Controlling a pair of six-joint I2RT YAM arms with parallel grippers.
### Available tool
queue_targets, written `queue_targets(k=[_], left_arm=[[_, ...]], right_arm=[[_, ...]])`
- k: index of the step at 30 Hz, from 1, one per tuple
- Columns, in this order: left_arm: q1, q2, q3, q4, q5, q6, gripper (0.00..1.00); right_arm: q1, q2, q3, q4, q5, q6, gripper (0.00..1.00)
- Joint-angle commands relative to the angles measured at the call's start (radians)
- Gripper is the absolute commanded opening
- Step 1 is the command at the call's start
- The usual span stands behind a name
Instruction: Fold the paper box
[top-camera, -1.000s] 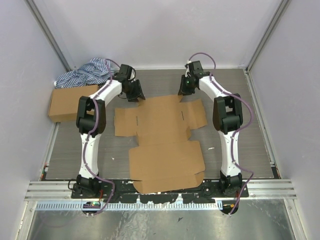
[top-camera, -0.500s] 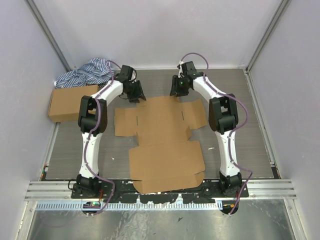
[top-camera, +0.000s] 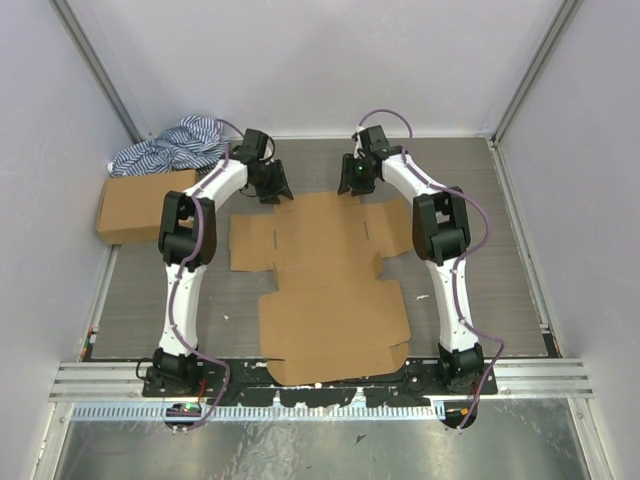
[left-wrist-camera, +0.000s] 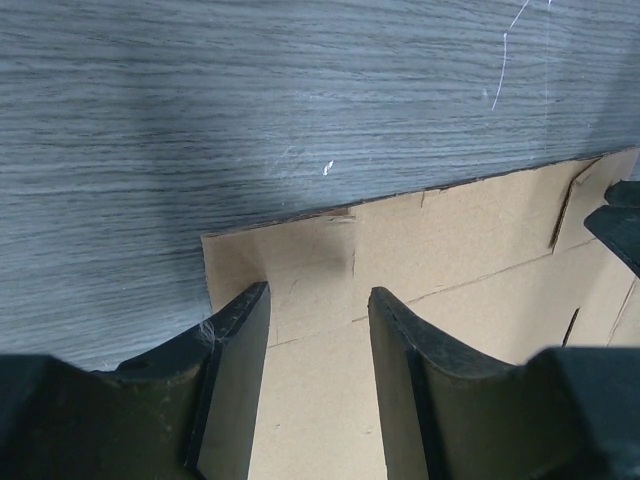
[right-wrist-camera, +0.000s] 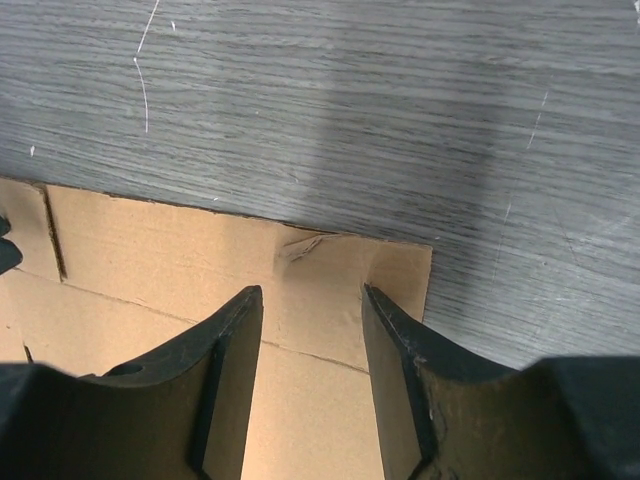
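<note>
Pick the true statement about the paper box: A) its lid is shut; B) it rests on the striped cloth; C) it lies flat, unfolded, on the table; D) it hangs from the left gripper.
C: the paper box lies spread flat on the table, flaps out, with the left gripper and right gripper open over its far edge.

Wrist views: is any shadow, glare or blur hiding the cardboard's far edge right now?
Left wrist: the paper box edge is sharp, and a soft shadow falls on the table and on the cardboard's corner by the fingers. Right wrist: the edge is crisp too, with a shadow band on the table beyond it; the right gripper is dark, showing little detail. Top external: even light, no glare.
</note>
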Motion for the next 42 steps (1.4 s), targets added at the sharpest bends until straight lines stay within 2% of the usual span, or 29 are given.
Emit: queue_targets(k=[1, 7, 15, 33, 36, 38, 42], left_arm=[[0.0, -0.023, 0.021, -0.056, -0.044, 0.031, 0.52], [0.008, -0.121, 0.017, -0.089, -0.104, 0.059, 0.54], [0.017, -0.223, -0.017, -0.115, -0.177, 0.095, 0.55], [0.021, -0.286, -0.064, -0.134, -0.203, 0.121, 0.55], [0.021, -0.288, -0.064, -0.137, -0.201, 0.125, 0.55], [0.022, -0.289, -0.058, -0.141, -0.196, 0.129, 0.55], [0.021, -0.293, -0.032, -0.16, -0.174, 0.145, 0.55]], right_arm=[[0.005, -0.067, -0.007, -0.035, 0.101, -0.003, 0.51], [0.004, -0.148, -0.028, -0.038, 0.223, -0.012, 0.56], [0.005, -0.114, 0.06, -0.099, 0.261, -0.041, 0.55], [0.005, -0.06, 0.146, -0.174, 0.327, -0.048, 0.53], [0.003, -0.03, 0.176, -0.185, 0.325, -0.049, 0.45], [0.003, 0.0, 0.215, -0.21, 0.323, -0.051, 0.31], [0.003, 0.023, 0.24, -0.233, 0.324, -0.054, 0.13]])
